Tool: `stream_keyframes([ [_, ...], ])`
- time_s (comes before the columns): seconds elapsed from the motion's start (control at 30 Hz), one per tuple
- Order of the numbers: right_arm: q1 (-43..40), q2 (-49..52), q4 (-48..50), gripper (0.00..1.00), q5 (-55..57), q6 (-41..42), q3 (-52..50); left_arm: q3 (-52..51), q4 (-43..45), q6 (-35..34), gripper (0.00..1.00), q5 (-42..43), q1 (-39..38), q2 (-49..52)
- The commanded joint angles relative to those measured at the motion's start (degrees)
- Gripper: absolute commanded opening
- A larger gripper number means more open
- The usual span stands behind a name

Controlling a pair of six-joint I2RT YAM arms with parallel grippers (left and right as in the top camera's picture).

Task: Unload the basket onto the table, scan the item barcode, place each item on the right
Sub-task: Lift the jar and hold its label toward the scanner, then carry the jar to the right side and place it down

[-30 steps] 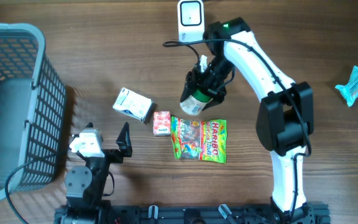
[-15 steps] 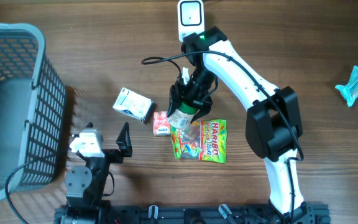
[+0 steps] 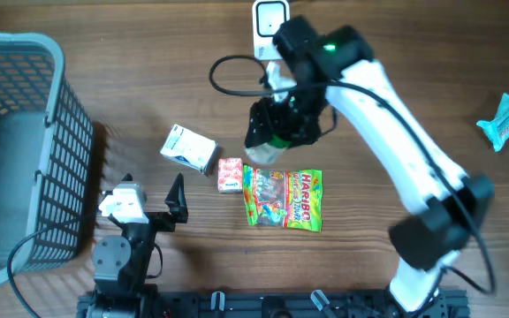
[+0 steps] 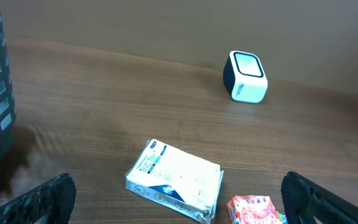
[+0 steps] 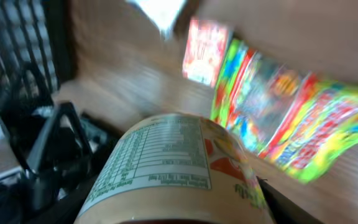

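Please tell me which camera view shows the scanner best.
The left wrist view: the scanner stands whole and unobstructed. Overhead, it sits at the top edge, partly covered by the right arm. The blurred right wrist view does not show it clearly.

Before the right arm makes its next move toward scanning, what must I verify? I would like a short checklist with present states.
1. Right gripper grips the cup: ok.
2. Barcode turned toward the scanner: cannot tell.
3. Nothing lies against the scanner: ok.
4. Left gripper open, away from the scanner: ok.
5. Right wrist view sharp: not ok, blurred.
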Motion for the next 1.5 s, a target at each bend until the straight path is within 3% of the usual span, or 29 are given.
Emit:
stream_keyframes([
  [0.0,0.13,-5.88,6.60,0.49,14.47,2.32,1.16,-0.31,0.11,-0.52,1.00,0.50,0.42,-0.31],
  [0.23,0.09,-3.04,37.86,0.49,40.00,-2.36,1.03,-0.31,0.11,-0.52,1.00,0.50,0.42,-0.31],
  [0.4,-0.39,10.34,60.57,0.49,44.48,-7.58,1.03,-0.31,0.11,-0.52,1.00,0.50,0.42,-0.33],
  [0.63,-4.39,26.23,90.95,0.50,45.46,-7.50,1.03,-0.31,0.11,-0.52,1.00,0.50,0.42,-0.31],
  [0.73,-5.33,30.14,98.16,0.56,45.44,-7.34,1.03,-0.31,0.11,-0.52,1.00,0.50,0.42,-0.31],
  [0.8,-5.84,32.89,102.12,0.52,45.18,-6.86,1.03,-0.31,0.11,-0.52,1.00,0.50,0.42,-0.31],
  [1.03,-6.27,34.36,105.68,0.56,42.01,-4.11,1.05,-0.31,0.11,-0.52,1.00,0.50,0.42,-0.33],
  [1.13,-6.71,31.52,102.66,0.55,42.05,-4.13,1.05,-0.31,0.11,-0.52,1.00,0.50,0.42,-0.31],
  [1.3,-12.90,18.84,82.86,0.54,42.27,-4.11,1.05,-0.31,0.11,-0.55,1.00,0.50,0.42,-0.33],
  [1.47,-27.82,11.93,54.38,0.56,39.58,-1.31,1.05,-0.31,0.11,-0.52,1.00,0.50,0.42,-0.31],
])
